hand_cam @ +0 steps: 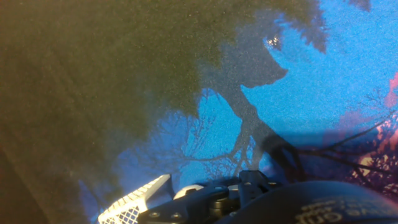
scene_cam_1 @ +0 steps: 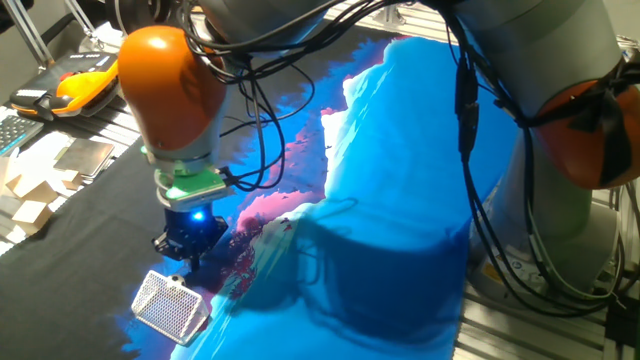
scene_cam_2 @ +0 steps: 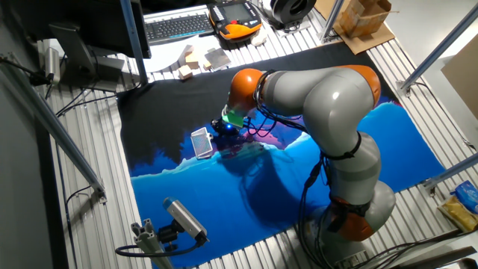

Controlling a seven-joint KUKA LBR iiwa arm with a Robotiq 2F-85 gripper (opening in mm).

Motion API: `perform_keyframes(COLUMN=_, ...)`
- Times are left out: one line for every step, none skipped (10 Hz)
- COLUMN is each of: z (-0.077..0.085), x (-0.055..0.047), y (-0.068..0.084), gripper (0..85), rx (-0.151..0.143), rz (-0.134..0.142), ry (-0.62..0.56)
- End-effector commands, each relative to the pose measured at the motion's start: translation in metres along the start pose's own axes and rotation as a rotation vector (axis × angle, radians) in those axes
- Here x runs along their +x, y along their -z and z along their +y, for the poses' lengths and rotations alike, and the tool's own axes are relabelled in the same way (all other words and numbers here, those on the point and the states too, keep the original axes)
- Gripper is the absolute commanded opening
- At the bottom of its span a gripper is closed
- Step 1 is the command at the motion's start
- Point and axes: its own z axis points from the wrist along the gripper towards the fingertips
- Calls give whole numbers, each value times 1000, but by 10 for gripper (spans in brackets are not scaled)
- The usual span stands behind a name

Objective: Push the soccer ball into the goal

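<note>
The goal (scene_cam_1: pixel 171 306) lies low on the printed cloth (scene_cam_1: pixel 400 200), a small white mesh box at the edge where the black part of the print meets the blue. The gripper (scene_cam_1: pixel 187 250) hangs right over its far side, dark fingers pointing down and almost on the cloth, with a blue light glowing just above them under a green ring. From the other fixed view the goal (scene_cam_2: pixel 201 142) sits just to the left of the gripper (scene_cam_2: pixel 226 133), the two nearly touching. In the hand view the mesh corner of the goal (hand_cam: pixel 134 202) shows at the bottom edge, and right beside it, tucked against the black gripper parts, is a small white rounded bit that looks like the soccer ball (hand_cam: pixel 185 191); only a sliver shows, so I can't make out its pattern or whether it is past the goal's frame. I can see the ball from one fixed camera. The fingers are shut.
</note>
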Motion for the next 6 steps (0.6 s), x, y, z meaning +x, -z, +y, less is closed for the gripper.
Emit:
perform_keyframes(z=0, x=0, y=0, gripper=0, rx=-25, rz=6, ry=-12)
perform_keyframes(z=0, x=0, y=0, gripper=0, rx=-28, rz=8, ry=-12)
perform_keyframes(z=0, x=0, y=0, gripper=0, rx=-29, rz=9, ry=-14)
perform_keyframes(z=1, x=1, y=0, gripper=0, rx=-32, rz=11, ry=-14)
perform_keyframes(z=1, x=1, y=0, gripper=0, rx=-34, rz=13, ry=-15)
perform_keyframes(z=1, x=2, y=0, gripper=0, rx=-37, rz=16, ry=-14)
